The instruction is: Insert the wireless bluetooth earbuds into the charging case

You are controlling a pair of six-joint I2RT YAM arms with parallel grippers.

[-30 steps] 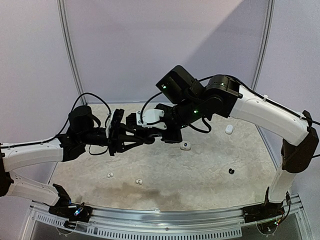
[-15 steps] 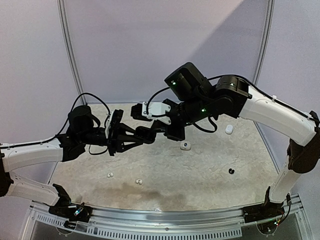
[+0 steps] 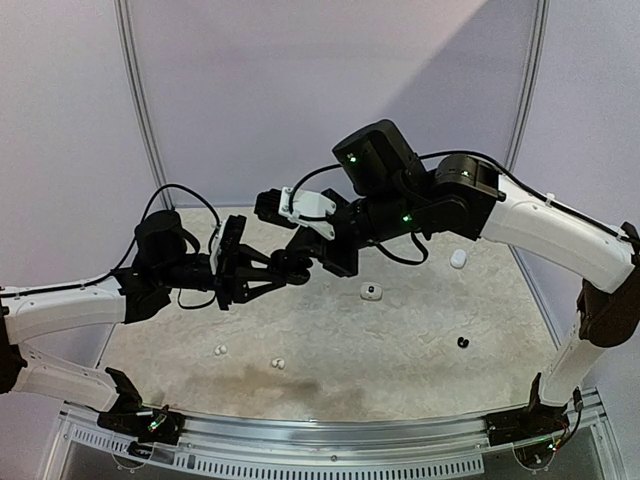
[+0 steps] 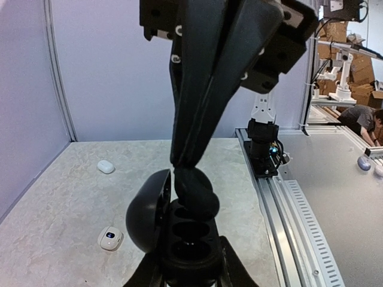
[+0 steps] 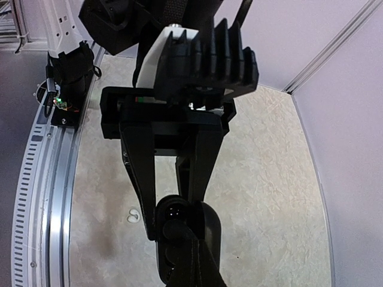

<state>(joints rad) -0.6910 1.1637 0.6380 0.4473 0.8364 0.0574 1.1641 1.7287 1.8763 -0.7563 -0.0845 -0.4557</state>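
Note:
An open black charging case (image 4: 188, 236) is held above the table with my left gripper (image 4: 190, 272) shut on its base and its lid (image 4: 146, 209) swung to the left. My right gripper (image 4: 179, 168) comes down from above, shut on a black earbud (image 4: 194, 192) that sits at the case's far well. The near well looks empty. In the right wrist view the same bud (image 5: 171, 229) lies against the case (image 5: 206, 230) ahead of my right gripper (image 5: 185, 239). Two white earbuds (image 3: 220, 350) (image 3: 277, 362) and a black one (image 3: 462, 342) lie on the table.
A white case with a blue light (image 3: 371, 291) lies mid-table and a shut white case (image 3: 458, 258) further back right. A metal rail (image 3: 330, 435) runs along the near edge. Grey walls close in the back and sides.
My right wrist has risen and shifted left, so its fingers stand steeper over the case. The left arm and the case have stayed still.

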